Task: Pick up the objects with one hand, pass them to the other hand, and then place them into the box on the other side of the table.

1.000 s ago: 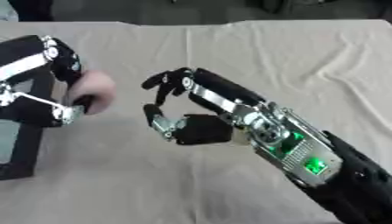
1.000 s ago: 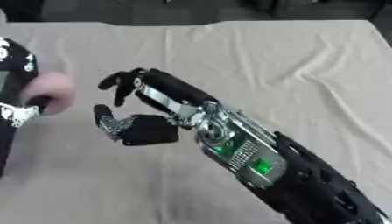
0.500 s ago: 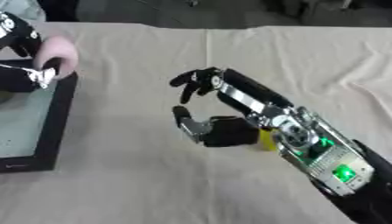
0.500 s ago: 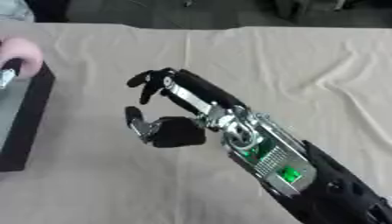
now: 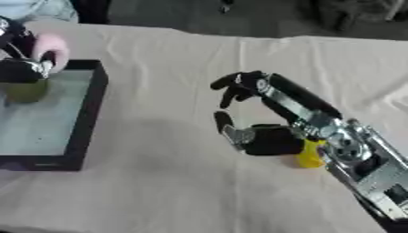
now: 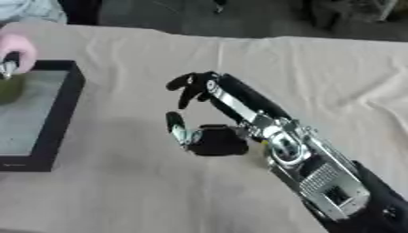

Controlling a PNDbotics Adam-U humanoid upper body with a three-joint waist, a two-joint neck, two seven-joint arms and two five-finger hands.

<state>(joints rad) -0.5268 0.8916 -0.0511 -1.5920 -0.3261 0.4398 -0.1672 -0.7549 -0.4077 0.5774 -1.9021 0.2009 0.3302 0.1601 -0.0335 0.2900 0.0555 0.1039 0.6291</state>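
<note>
Where right hand (image 5: 267, 136) hides it, yellow object (image 5: 310, 154)

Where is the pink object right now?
The pink object is at the upper left of the left eye view, held in the left hand over the far edge of the black box, well away from the open right hand.

Black-walled box (image 5: 89, 113) at the left edge, pale grey floor, open top. Pink rounded object (image 5: 49, 46) over its far-left corner — an olive-green thing (image 5: 25, 90) just below. Yellow object (image 5: 310, 154) lies right of centre.
</note>
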